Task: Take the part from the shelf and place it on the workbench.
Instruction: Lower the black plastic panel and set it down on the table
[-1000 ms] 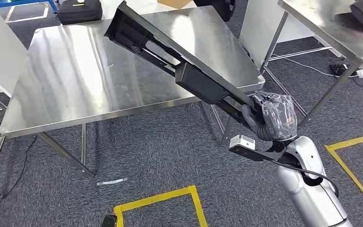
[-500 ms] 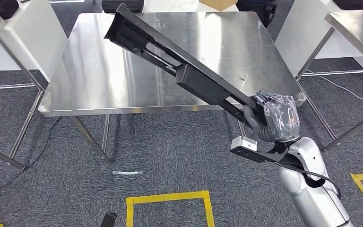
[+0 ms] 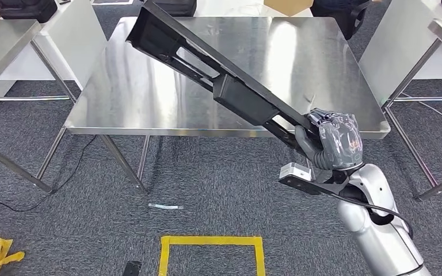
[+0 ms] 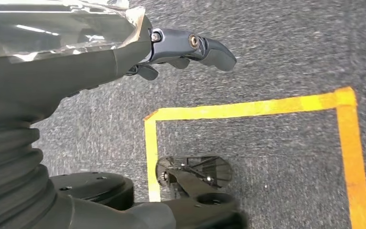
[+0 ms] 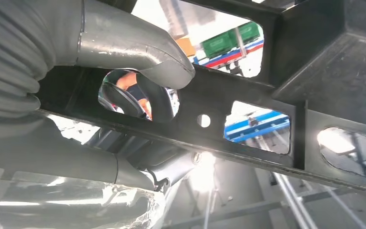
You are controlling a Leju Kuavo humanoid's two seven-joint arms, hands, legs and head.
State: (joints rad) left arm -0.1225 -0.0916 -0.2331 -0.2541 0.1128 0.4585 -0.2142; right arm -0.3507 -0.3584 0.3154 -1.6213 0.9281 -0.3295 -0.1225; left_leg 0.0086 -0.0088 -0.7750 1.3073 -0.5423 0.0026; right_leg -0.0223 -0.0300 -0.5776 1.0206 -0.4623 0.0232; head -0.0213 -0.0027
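The right hand [image 3: 332,141] grips the long black part [image 3: 207,69] by its near end, slanting above the workbench [image 3: 121,98].

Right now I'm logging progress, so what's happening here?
The robot's right hand grips one end of a long black part, holding it tilted in the air above the steel workbench. The part is not set down yet. The left hand hangs over the grey carpet near yellow floor tape, holding nothing.
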